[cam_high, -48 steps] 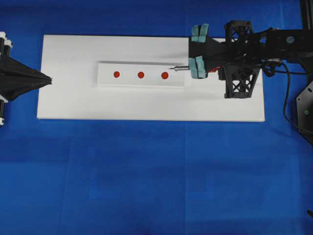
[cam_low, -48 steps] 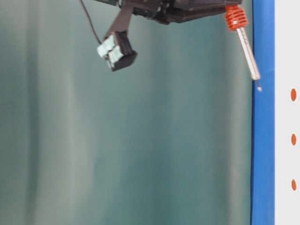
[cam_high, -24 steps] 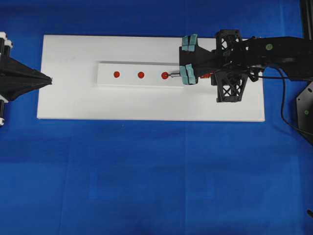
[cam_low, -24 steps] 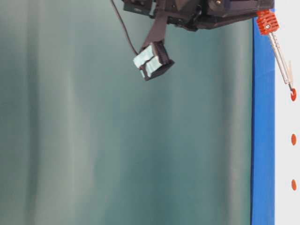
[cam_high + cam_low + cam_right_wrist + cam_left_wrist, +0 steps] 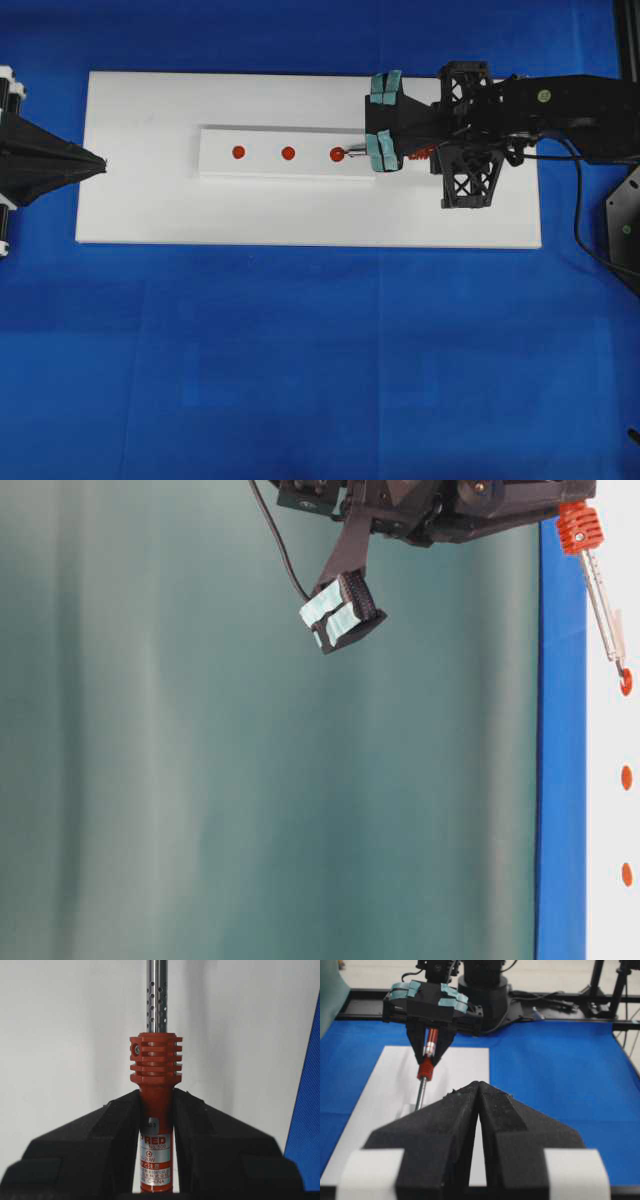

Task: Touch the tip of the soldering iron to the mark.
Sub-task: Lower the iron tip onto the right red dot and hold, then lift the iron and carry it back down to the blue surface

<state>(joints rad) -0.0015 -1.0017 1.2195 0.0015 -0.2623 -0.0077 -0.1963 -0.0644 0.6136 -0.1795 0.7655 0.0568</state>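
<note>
A white board (image 5: 200,215) lies on a blue cloth (image 5: 300,360), bearing a raised white strip (image 5: 262,167)

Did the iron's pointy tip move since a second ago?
Yes. In the overhead view the soldering iron slid left, and its tip now meets the nearest red dot on the white strip, where before it sat off to the right.

— What do we see on the blue worktop (image 5: 300,350)?
— A white board (image 5: 150,210) lies flat on it. On the board we see a white strip (image 5: 265,165) with three red dots (image 5: 288,153), reaching under the right fingers (image 5: 378,150).
</note>
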